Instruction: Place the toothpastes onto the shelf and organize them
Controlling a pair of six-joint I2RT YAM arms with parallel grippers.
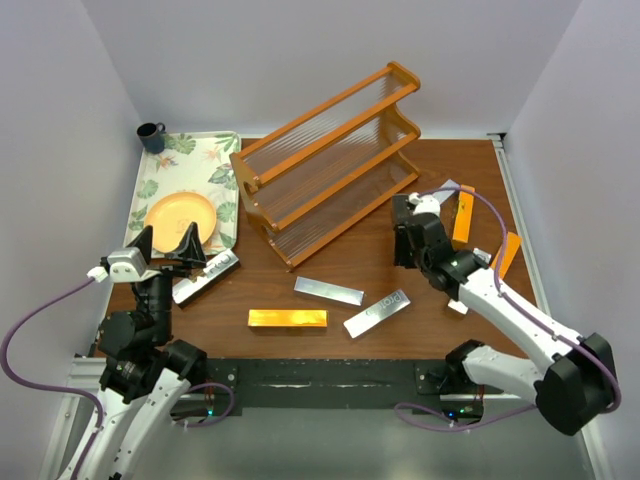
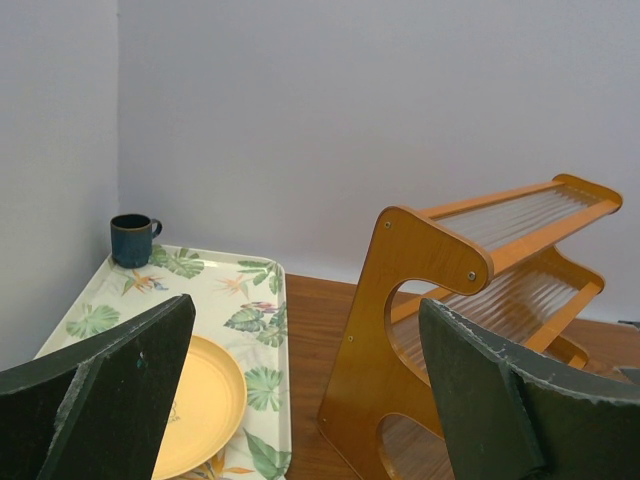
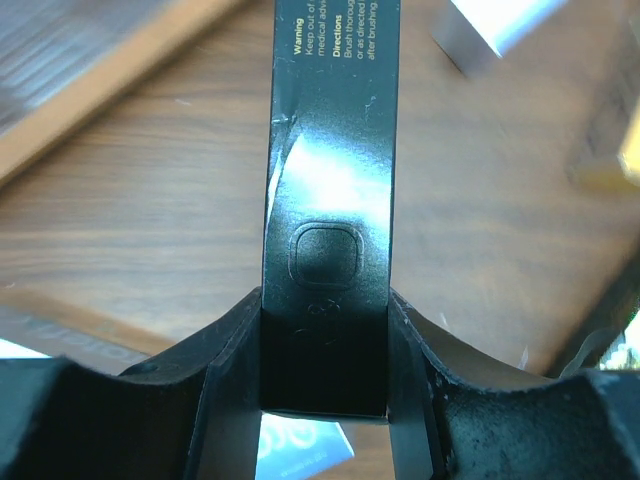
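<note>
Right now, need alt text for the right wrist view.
The right claw grips one end of a long dark grey toothpaste carton with printed warning text, held above the brown wooden table. A blurred shiny silver carton sits at top right, and the edge of the orange-brown wooden shelf crosses the top left.

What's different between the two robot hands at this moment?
On the left gripper the fingers are spread wide with nothing between them; on the right gripper they are clamped on a glossy dark grey toothpaste carton. The left gripper points out level, toward the orange-brown wooden shelf; the right gripper points down at the brown wooden table. Both have black fingers.
</note>
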